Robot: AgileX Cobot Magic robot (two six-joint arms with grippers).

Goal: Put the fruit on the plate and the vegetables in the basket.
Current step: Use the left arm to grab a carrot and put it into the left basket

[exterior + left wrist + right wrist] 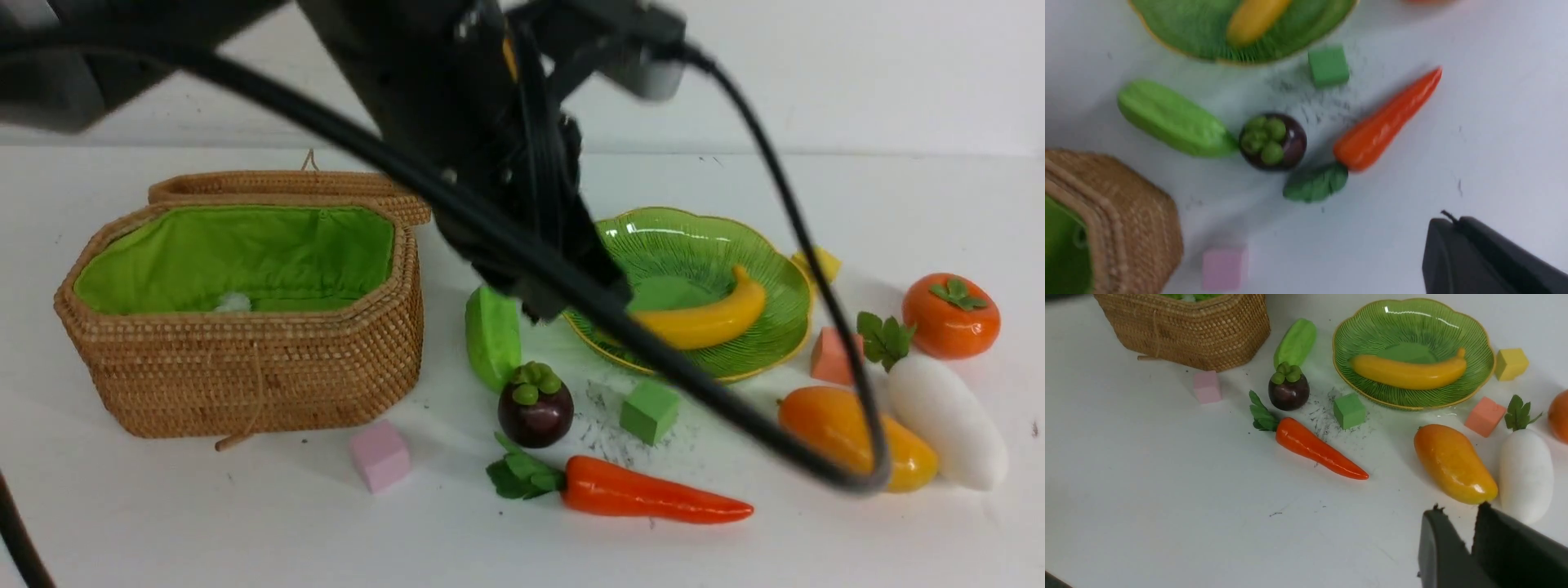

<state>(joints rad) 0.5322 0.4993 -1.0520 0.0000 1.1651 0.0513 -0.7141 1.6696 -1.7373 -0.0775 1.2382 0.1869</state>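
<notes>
Next, probably grab carrot (1171,118), lying in front of mangosteen (1274,141); blurry, hard to call. Spread pinched-together, empty left gripper (1447,222) wide, straddle across width, drop inside basket. Keep barely-parted, empty right gripper (1459,508) clear.

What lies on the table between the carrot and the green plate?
A small green cube sits between the carrot and the plate, close to the plate's rim; the front view shows it.
</notes>
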